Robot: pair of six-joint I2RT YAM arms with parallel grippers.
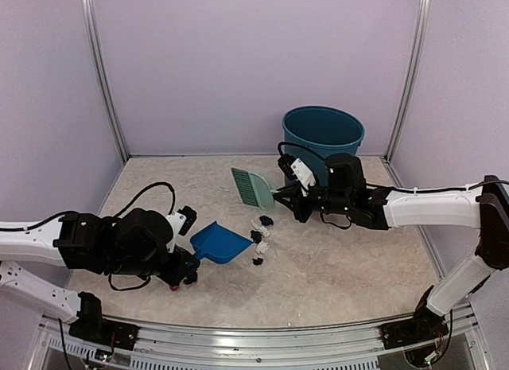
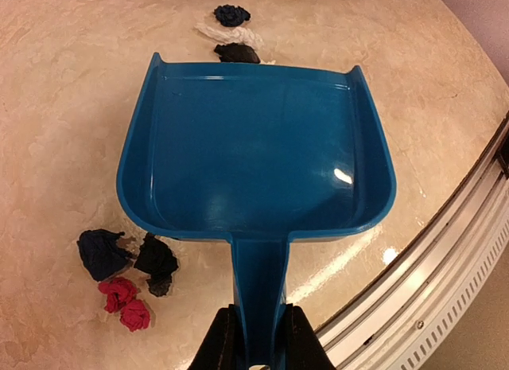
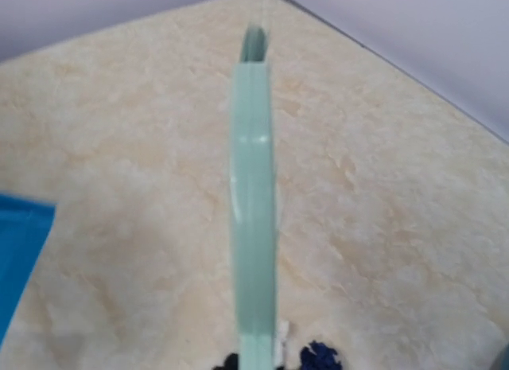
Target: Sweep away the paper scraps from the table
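My left gripper point(image 1: 188, 268) is shut on the handle of the blue dustpan point(image 1: 221, 243); in the left wrist view the black fingers point(image 2: 223, 338) clamp the handle, and the empty pan point(image 2: 254, 147) is held above the table point(image 1: 342, 266). My right gripper point(image 1: 285, 196) is shut on the pale green hand brush point(image 1: 253, 185), held above the table behind the scraps; its fingers are hidden in the right wrist view, where the brush point(image 3: 253, 187) shows edge on. Paper scraps point(image 1: 260, 236) lie just off the pan's lip point(image 2: 232, 36). More scraps, dark point(image 2: 102, 252) and pink point(image 2: 127, 302), lie left of the handle.
A teal bucket point(image 1: 324, 135) stands at the back right by the lilac wall. The silver rail point(image 2: 445, 251) runs close along the dustpan's right side. A corner of the dustpan point(image 3: 20, 251) and a navy scrap point(image 3: 320, 356) show in the right wrist view.
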